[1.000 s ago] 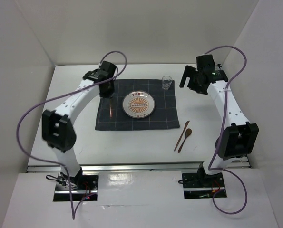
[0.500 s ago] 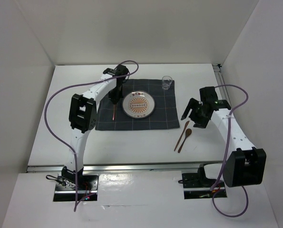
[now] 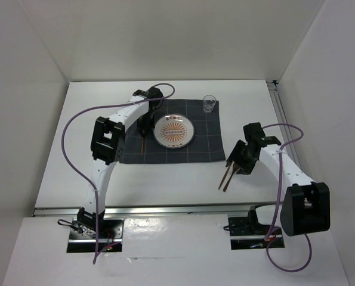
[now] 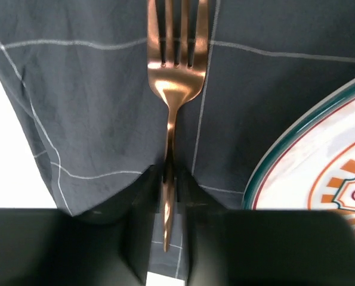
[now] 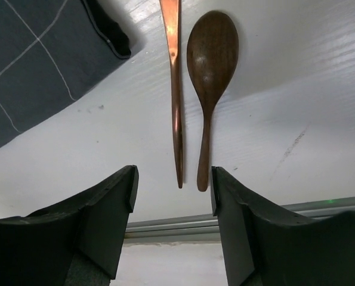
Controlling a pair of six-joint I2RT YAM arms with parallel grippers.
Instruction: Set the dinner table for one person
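Note:
A copper fork lies on the dark checked cloth just left of the patterned plate. In the top view the fork's handle points toward the near edge. My left gripper straddles the fork's handle, its jaws slightly open with a thin gap on each side. On the white dinner table, right of the cloth, a copper knife and a wooden spoon lie side by side. My right gripper hovers open over their upper parts and holds nothing. Seen from above, the right gripper hides their upper parts.
A clear glass stands on the cloth's back right corner. The plate's rim lies close to the right of the left gripper. A metal rail runs along the table's near edge, just beyond the utensil handles. White walls enclose three sides.
The left arm brought the fork down onto the cloth beside the plate and its jaws loosened. The right arm swung from the back right down over the knife and spoon, its jaws narrowing.

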